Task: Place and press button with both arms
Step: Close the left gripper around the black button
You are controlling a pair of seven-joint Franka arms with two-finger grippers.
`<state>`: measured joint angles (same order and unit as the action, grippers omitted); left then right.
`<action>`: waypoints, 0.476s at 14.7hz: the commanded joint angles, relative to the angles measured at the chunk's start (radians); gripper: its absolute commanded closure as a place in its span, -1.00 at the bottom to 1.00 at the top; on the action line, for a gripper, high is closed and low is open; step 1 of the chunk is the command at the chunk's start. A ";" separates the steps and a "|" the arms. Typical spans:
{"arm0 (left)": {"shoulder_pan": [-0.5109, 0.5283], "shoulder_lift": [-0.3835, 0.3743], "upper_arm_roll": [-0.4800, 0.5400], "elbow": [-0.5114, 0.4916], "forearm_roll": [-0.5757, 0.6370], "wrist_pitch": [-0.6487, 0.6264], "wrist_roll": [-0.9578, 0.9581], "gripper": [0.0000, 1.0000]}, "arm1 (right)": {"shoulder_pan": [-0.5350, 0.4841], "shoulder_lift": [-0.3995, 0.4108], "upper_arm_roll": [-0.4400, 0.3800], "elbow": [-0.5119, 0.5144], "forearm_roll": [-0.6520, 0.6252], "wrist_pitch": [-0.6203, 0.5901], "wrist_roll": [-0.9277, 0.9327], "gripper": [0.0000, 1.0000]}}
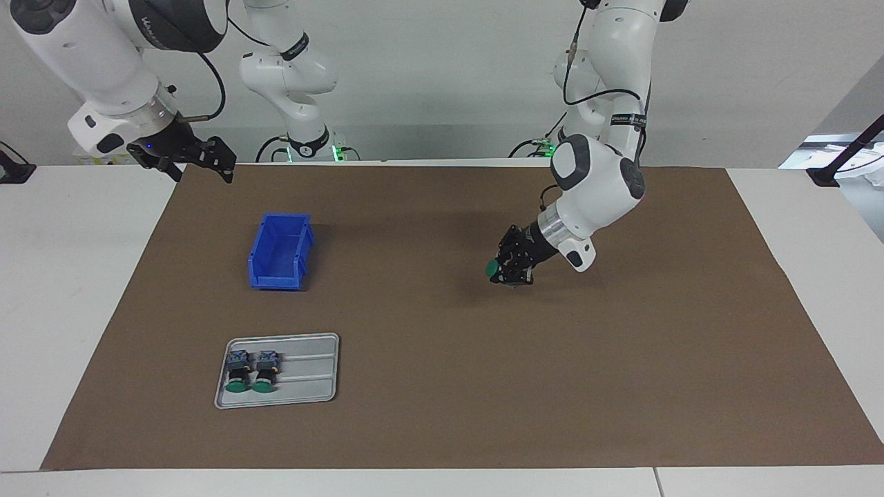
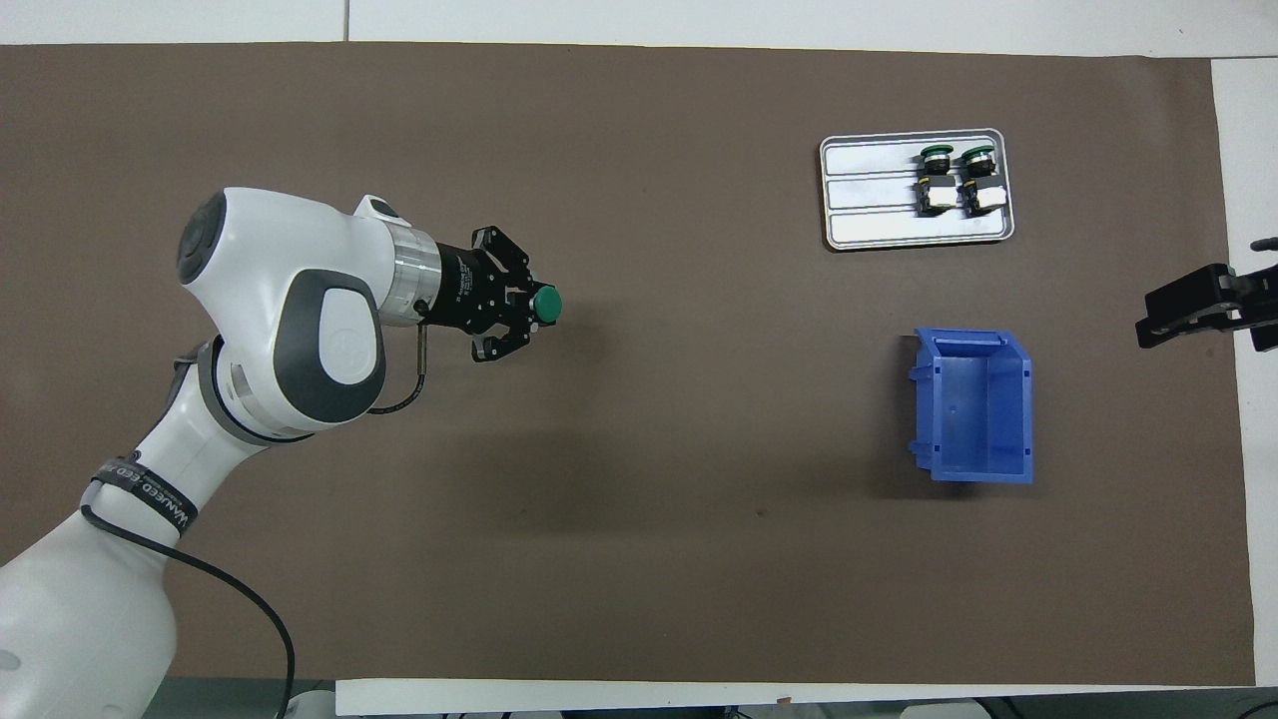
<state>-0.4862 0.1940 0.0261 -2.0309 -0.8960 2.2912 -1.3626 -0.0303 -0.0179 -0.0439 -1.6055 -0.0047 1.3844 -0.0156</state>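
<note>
The left gripper is clasping the button, cap pointing sideways toward the waiting, open right gripper.
</note>
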 commanded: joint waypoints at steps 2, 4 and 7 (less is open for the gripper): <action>0.099 -0.084 -0.003 -0.140 -0.231 -0.073 0.276 0.83 | -0.007 -0.025 0.002 -0.030 0.008 0.008 -0.020 -0.96; 0.132 -0.074 -0.002 -0.150 -0.302 -0.157 0.356 0.83 | -0.007 -0.025 0.002 -0.030 0.008 0.008 -0.020 -0.96; 0.173 -0.065 -0.002 -0.198 -0.476 -0.223 0.523 0.84 | -0.007 -0.025 0.002 -0.030 0.008 0.008 -0.020 -0.96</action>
<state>-0.3321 0.1502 0.0271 -2.1766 -1.2594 2.1153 -0.9587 -0.0303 -0.0179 -0.0439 -1.6055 -0.0047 1.3844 -0.0156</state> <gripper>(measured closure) 0.670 0.018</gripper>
